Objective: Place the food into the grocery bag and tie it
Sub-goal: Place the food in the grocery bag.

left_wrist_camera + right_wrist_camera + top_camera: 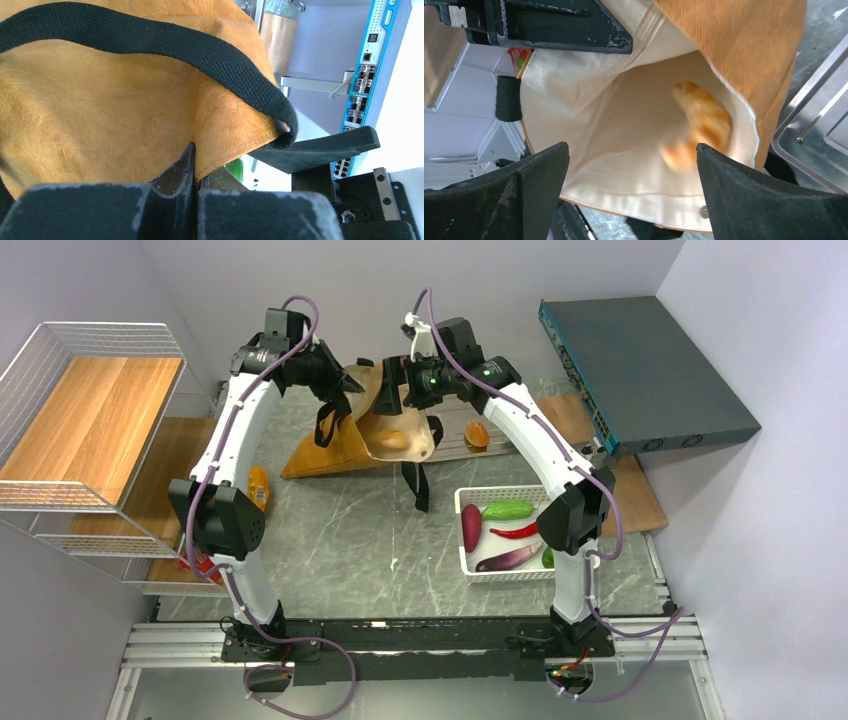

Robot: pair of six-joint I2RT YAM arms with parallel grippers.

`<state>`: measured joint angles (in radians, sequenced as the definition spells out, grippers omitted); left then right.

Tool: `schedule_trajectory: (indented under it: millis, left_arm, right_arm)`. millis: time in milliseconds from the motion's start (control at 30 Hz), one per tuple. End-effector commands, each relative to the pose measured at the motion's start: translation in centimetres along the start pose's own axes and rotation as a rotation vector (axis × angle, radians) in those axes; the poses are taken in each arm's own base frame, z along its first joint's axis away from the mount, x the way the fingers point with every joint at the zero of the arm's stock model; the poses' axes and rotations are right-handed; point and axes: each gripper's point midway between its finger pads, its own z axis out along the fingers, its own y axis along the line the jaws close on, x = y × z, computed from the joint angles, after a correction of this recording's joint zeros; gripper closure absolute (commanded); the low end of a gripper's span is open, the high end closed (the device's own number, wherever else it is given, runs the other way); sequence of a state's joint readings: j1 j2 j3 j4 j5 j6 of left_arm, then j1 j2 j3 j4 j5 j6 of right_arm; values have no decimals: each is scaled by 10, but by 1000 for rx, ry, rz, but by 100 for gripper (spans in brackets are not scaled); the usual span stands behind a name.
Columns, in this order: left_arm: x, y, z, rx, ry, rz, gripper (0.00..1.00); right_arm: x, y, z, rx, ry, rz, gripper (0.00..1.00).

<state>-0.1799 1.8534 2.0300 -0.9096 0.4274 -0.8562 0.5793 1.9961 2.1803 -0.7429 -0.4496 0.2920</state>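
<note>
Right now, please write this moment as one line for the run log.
left fingers shut on grocery bag | right fingers open at its mouth | bread piece inside, blurred | second bread piece outside | straps not tied

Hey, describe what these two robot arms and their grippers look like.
The left arm and right arm have white tubular links, black joint housings and thin purple cables looping alongside. Their fingers are black, wedge-shaped and scuffed at the edges.
</note>
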Motion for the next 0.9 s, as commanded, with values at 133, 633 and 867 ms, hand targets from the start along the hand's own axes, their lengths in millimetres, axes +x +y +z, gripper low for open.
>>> schedule_trajectory:
  millis: [133, 633, 867]
  left_arm:
    - [-5, -27, -29, 78, -67, 35, 100]
    - [10, -2, -35, 8, -69, 37, 100]
    - [20, 6, -33, -10, -29, 30, 100]
  right_arm:
    - [-16, 19, -20, -113, -91, 23, 0]
    - [-46, 1, -62, 55, -196, -67, 0]
    - [-55, -61, -80, 268, -258, -2, 0]
